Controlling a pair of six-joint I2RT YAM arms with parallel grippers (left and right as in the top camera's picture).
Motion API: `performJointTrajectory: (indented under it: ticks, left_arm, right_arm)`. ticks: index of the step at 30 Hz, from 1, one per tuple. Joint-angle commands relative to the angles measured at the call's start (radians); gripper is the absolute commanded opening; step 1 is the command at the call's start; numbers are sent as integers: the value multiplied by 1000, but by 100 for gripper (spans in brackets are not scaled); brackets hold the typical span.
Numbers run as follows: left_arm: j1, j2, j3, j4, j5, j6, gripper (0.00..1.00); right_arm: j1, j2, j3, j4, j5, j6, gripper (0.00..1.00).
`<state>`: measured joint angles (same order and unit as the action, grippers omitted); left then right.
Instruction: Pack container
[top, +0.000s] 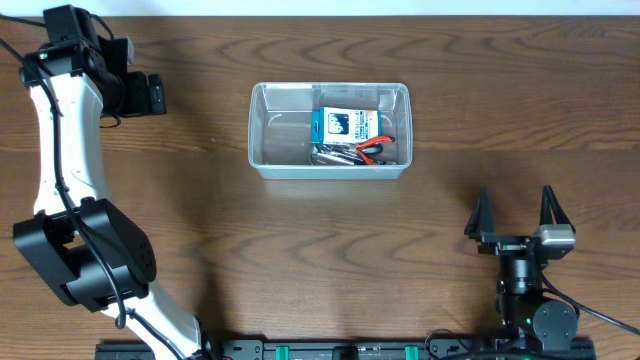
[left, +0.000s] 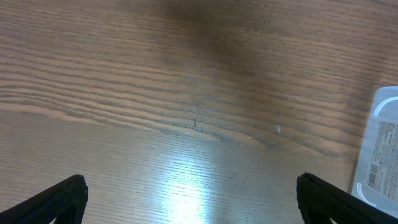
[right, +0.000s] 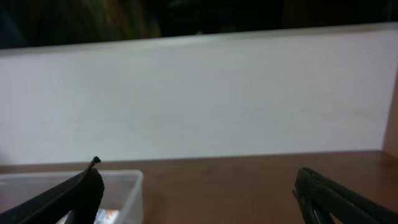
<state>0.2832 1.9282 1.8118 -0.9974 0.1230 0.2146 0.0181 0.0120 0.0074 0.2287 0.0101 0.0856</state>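
Black fingers of the left gripper fill the bottom corners of its wrist view, spread as wide as they go with only bare wooden table between them, so it holds nothing. From above, that gripper hangs over the far left of the table, well apart from the container. Only the clear left end of the container shows at the right edge of the left wrist view. The right gripper sits near the front right, also wide open and empty. It points toward the back wall, with the container's back right corner low on the left of its own view. The container lies just behind the middle of the table, long side across. It holds a blue-and-white box, red-handled pliers and some grey metal tools, all bunched toward its right half. No lid shows in any view. The tub looks like thin, slick plastic, light by itself but likely to flex and to tip toward its loaded right end. The safest hold is probably a pinch over the rim of a short end wall, one finger inside and one outside. A squeeze across the bowed long sides would be less secure.
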Motion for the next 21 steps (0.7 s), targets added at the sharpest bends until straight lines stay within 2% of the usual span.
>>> performJointTrajectory:
  ticks: [1, 7, 14, 21]
  left_arm:
    - [2, 7, -8, -3, -12, 10, 98]
    - [2, 7, -8, -3, -12, 10, 98]
    - [2, 7, -8, -3, -12, 10, 98]
    - [2, 7, -8, -3, -12, 10, 98]
  right_arm:
    - [8, -6, -2, -5, 39, -69, 99]
    - [7, -6, -2, -101, 38, -101, 99]
    - [7, -6, -2, -293, 8, -101, 99]
    - [6, -6, -2, -304, 8, -110, 99]
